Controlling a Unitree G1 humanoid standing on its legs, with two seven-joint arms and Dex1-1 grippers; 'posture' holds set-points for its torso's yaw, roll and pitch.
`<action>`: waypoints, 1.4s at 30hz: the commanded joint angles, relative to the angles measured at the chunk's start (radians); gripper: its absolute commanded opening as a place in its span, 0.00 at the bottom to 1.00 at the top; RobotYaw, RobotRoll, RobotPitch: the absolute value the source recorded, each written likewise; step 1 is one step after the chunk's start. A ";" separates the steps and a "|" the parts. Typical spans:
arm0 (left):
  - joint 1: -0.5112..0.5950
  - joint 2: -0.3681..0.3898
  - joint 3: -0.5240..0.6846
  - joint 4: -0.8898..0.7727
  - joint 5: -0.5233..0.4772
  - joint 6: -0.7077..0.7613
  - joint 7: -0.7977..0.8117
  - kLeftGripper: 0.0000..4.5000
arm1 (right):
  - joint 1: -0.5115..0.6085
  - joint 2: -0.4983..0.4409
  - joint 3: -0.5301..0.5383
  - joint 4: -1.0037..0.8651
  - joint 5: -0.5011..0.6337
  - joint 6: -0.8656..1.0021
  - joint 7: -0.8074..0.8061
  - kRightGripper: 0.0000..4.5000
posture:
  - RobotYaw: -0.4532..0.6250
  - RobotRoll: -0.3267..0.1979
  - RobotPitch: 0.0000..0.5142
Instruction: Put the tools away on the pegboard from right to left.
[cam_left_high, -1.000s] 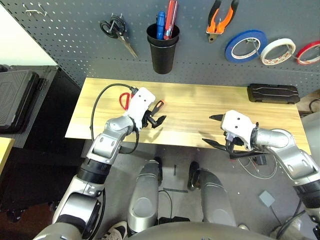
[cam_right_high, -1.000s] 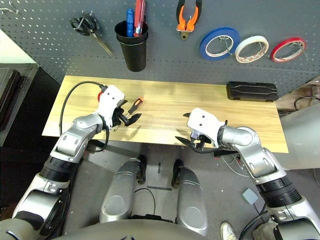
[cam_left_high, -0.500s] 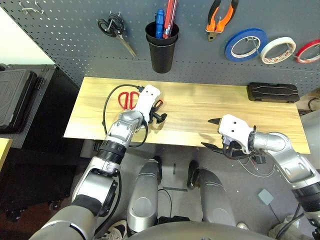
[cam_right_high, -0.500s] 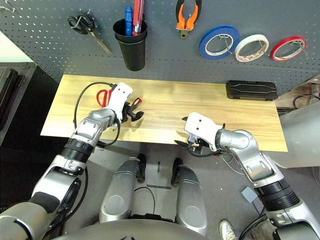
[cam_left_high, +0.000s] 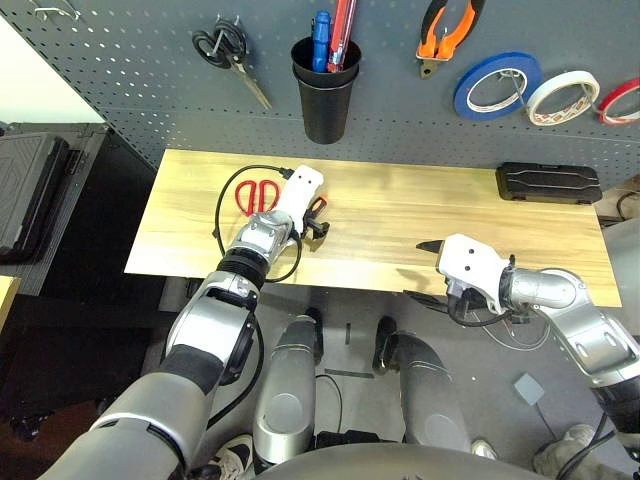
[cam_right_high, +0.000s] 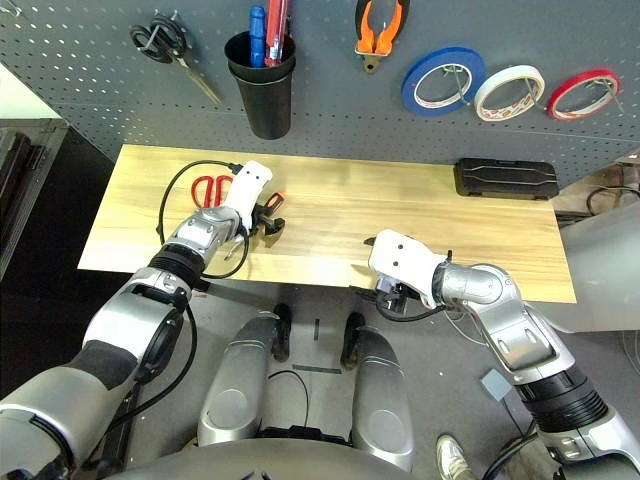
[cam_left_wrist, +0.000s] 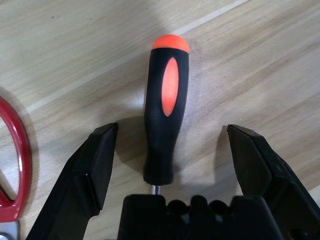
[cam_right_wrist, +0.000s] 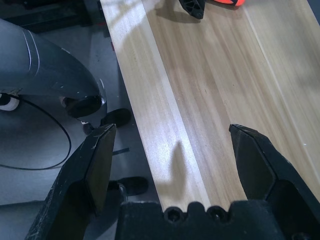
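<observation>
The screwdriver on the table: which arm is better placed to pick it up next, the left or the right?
The left. Its pincer is open, with the screwdriver handle lying between its fingers. The right pincer, also open, hangs over the table's near edge, well apart from the tool.

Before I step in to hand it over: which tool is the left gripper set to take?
On the light wooden tabletop, beside the red-handled scissors, lies a slim black-handled screwdriver with an orange cap. It sits untouched between the open left gripper's fingers, the only straight-handled tool there.
</observation>
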 joint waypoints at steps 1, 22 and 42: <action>0.016 -0.018 -0.002 0.074 0.026 0.001 0.003 0.86 | 0.019 -0.012 -0.009 -0.024 0.008 0.010 0.007 1.00 | 0.49 0.62 0.71; 0.407 0.031 0.094 -0.889 -0.043 0.428 0.019 0.16 | -0.080 0.045 -0.007 0.182 0.017 -0.160 0.008 1.00 | 0.60 0.62 0.58; 0.670 -0.042 0.279 -1.627 -0.225 0.429 0.111 0.16 | -0.164 0.109 -0.112 0.383 0.167 -0.335 0.080 1.00 | 0.70 0.62 0.52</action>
